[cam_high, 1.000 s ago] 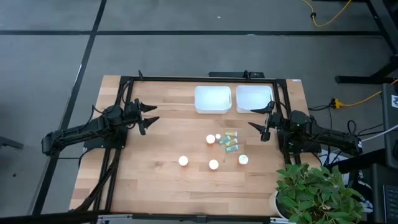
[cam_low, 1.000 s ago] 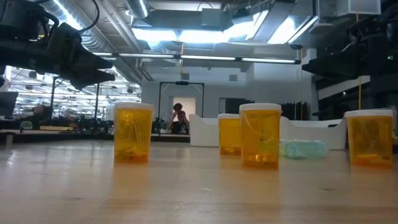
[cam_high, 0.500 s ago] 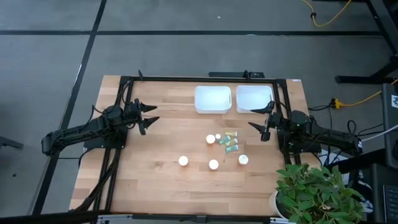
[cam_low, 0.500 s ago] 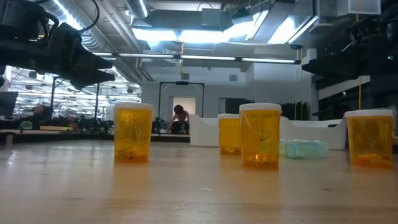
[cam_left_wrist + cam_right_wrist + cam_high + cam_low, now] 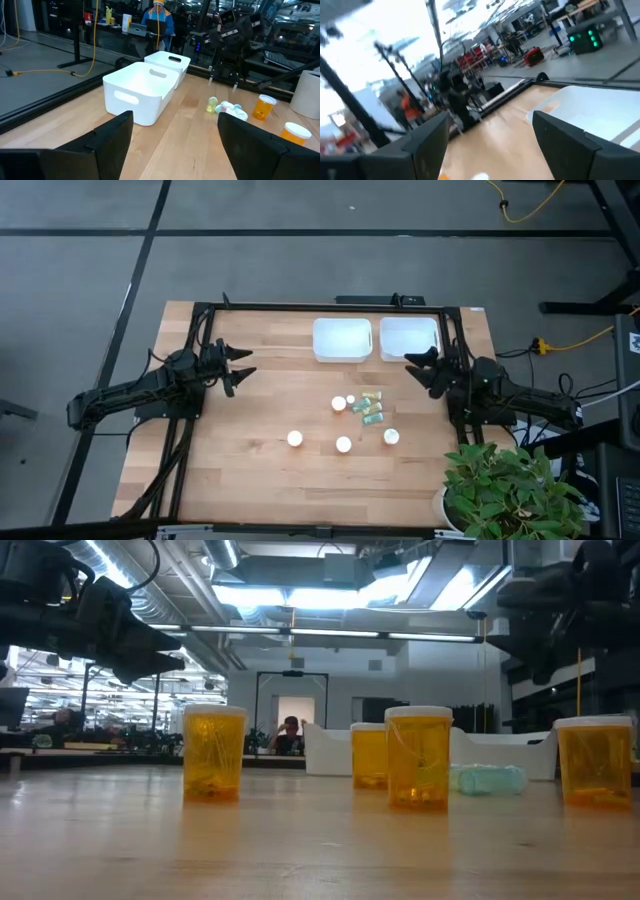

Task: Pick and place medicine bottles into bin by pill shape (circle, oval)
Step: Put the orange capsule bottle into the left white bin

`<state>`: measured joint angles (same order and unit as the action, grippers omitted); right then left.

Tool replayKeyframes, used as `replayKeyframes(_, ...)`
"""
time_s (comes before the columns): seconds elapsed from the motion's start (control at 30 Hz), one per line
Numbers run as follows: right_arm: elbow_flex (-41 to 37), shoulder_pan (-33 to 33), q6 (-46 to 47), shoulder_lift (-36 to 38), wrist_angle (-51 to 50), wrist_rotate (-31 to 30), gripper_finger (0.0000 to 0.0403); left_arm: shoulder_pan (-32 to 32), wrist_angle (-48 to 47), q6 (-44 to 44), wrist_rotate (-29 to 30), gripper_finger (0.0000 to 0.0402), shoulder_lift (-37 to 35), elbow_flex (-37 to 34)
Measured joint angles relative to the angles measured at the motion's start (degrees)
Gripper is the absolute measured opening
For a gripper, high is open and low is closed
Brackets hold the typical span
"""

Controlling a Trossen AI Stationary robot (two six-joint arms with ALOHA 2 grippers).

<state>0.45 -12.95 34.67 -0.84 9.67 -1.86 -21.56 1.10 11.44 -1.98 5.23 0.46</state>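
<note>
Both the left gripper (image 5: 240, 366) and the right gripper (image 5: 416, 368) are spread wide with nothing held, raised near the table's sides. All bottles (image 5: 362, 420) are clustered mid-table; the two bins (image 5: 343, 341) appear unfilled, so sorting is judged not begun.

Even overhead light falls on the table (image 5: 250, 420), leaving only short, soft shadows. In the low view, ceiling lights (image 5: 290, 595) glare white and the orange bottles (image 5: 418, 758) glow translucent, while the table's near edge is soft. The right wrist view is heavily motion-blurred; the left wrist view is sharp.
</note>
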Motion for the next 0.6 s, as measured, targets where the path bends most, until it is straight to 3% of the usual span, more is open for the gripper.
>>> replayKeyframes(0.17, 0.0, 0.0, 9.2, 0.0, -0.4, 0.0, 0.0286, 0.0, 0.0, -0.1, 2.8, 0.0283, 0.0, 0.0)
replayKeyframes(0.27, 0.0, 0.0, 10.2, 0.0, -0.6, 0.0, 0.0286, 0.0, 0.4, 0.5, 5.0, 0.0283, 0.0, 0.0)
replayKeyframes(0.47, 0.0, 0.0, 19.3, 0.0, -0.9, 0.0, 0.0286, 0.0, 2.7, 13.4, 4.5, 0.0283, 0.0, 0.0)
replayKeyframes(0.6, 0.0, 0.0, 23.7, 0.0, -1.0, 0.4, 0.0286, 0.0, 3.6, 16.9, 4.5, 0.0283, 0.0, 0.0)
